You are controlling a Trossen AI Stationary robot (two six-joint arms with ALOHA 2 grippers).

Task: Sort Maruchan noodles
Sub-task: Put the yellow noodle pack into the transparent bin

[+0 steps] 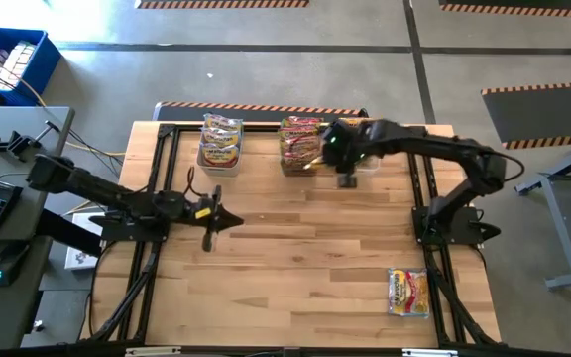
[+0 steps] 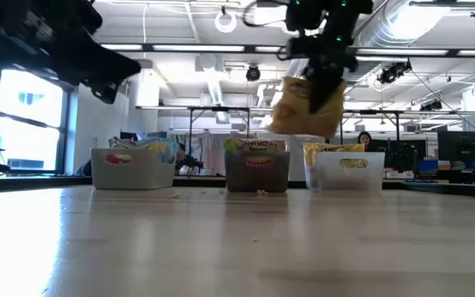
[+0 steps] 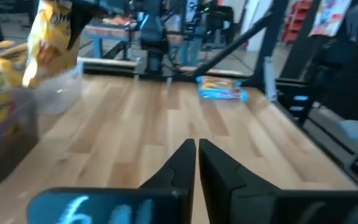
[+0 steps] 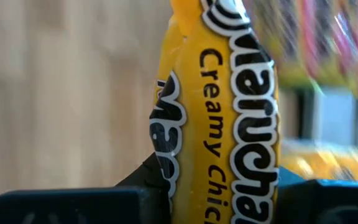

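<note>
- Overhead, right gripper (image 2: 320,78) clamped on a yellow noodle packet (image 4: 219,112), above the tubs (image 2: 256,169).
- Left gripper (image 3: 196,163) pinched together, hovering mid-table.
- One packet (image 1: 407,292) lying alone near the front right corner.

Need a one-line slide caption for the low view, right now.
Right hand holds a yellow Maruchan packet in the air above three tubs on the table.

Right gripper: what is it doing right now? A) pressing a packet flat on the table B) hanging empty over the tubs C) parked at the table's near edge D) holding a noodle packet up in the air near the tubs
D: the right gripper is shut on a yellow packet that hangs well above the table, over the tubs, and the right wrist view shows the packet clamped between the jaws.
</note>
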